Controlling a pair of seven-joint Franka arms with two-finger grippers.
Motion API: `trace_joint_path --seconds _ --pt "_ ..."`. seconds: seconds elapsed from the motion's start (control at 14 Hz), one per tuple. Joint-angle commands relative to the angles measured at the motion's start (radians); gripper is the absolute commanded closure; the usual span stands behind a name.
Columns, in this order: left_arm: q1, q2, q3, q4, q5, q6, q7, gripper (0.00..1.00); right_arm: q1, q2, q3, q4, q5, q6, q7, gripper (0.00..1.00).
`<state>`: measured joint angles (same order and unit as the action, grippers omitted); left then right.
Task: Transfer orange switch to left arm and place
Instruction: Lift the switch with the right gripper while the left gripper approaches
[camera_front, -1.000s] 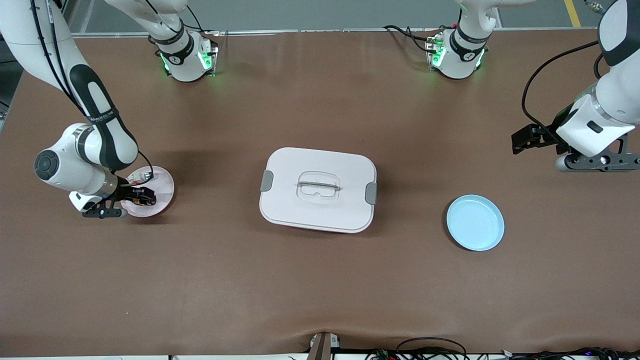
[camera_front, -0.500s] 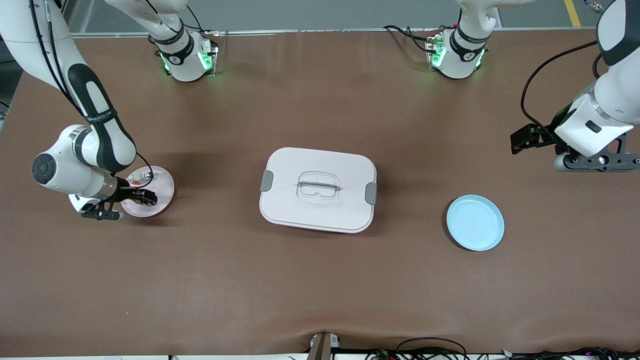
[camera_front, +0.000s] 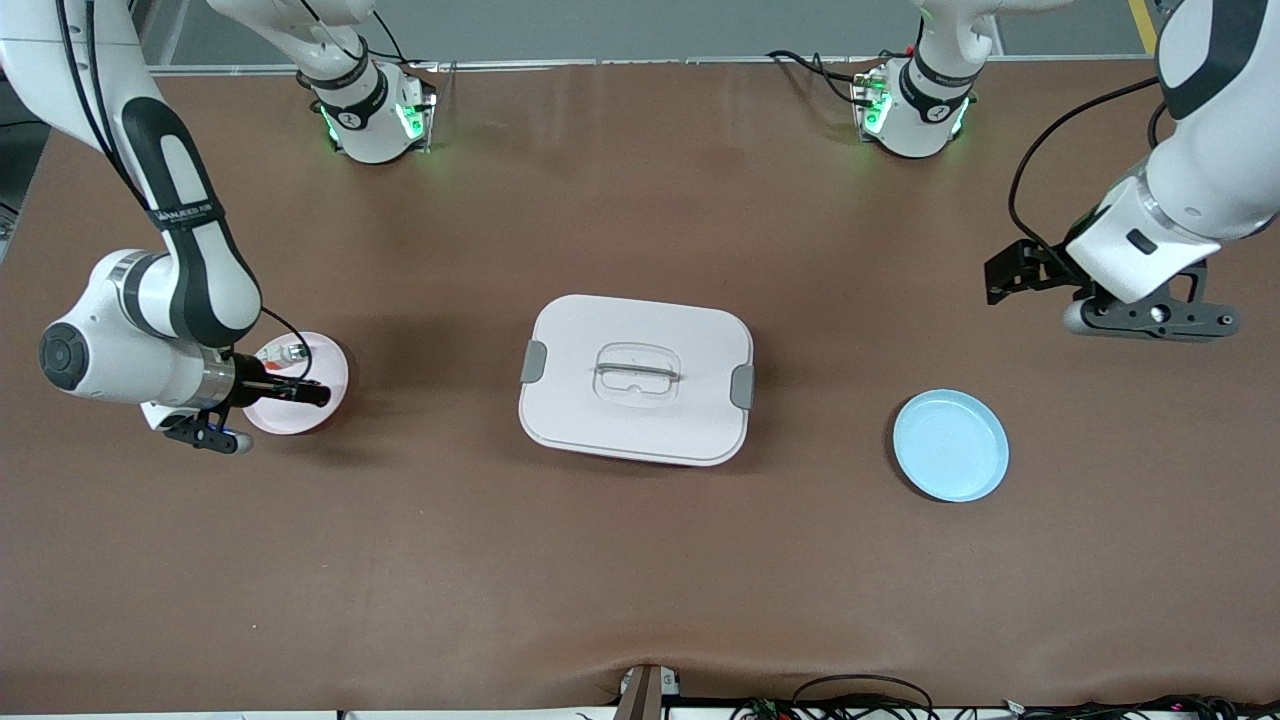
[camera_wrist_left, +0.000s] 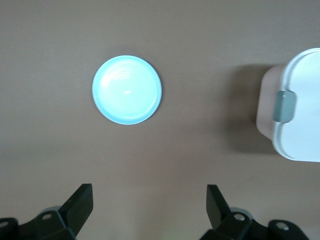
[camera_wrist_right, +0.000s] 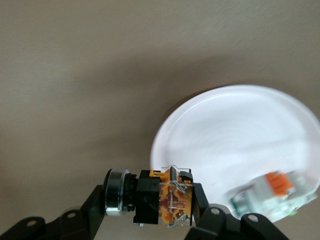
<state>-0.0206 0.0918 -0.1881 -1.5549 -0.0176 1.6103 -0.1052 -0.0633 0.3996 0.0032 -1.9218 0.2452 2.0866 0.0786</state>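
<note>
Two plates lie at the table's ends, with the box between them as the obstacle, so the switch probably must pass from one arm to the other around or above it. The right gripper is closed on the switch and holds it sideways over the pink plate, at 9 o'clock from the box. A small white part lies on that plate. The left gripper hangs with fingers wide apart and empty, over bare table near the blue plate, at 3 o'clock from the box; I think it is moving in for the handover.
</note>
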Motion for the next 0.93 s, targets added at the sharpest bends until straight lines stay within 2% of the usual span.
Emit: trace_joint_path --seconds 0.0,0.21,0.57,0.71,0.86 --pt "0.001 -0.014 -0.054 -0.001 -0.024 0.014 -0.004 0.00 0.046 -0.018 -0.003 0.052 0.072 -0.088 0.100 1.00" --pt "0.004 -0.020 -0.099 -0.001 -0.112 0.014 -0.004 0.00 0.114 -0.031 -0.003 0.095 0.111 -0.134 0.232 1.00" --pt "-0.002 -0.020 -0.122 -0.007 -0.367 0.046 -0.008 0.00 0.212 -0.033 -0.005 0.204 0.223 -0.221 0.459 1.00" --pt "-0.007 -0.014 -0.155 -0.011 -0.447 0.091 -0.063 0.00 0.256 -0.030 -0.003 0.248 0.264 -0.227 0.559 1.00" --pt "-0.045 -0.006 -0.197 -0.020 -0.467 0.167 -0.193 0.00 0.301 -0.025 -0.005 0.291 0.302 -0.227 0.656 1.00"
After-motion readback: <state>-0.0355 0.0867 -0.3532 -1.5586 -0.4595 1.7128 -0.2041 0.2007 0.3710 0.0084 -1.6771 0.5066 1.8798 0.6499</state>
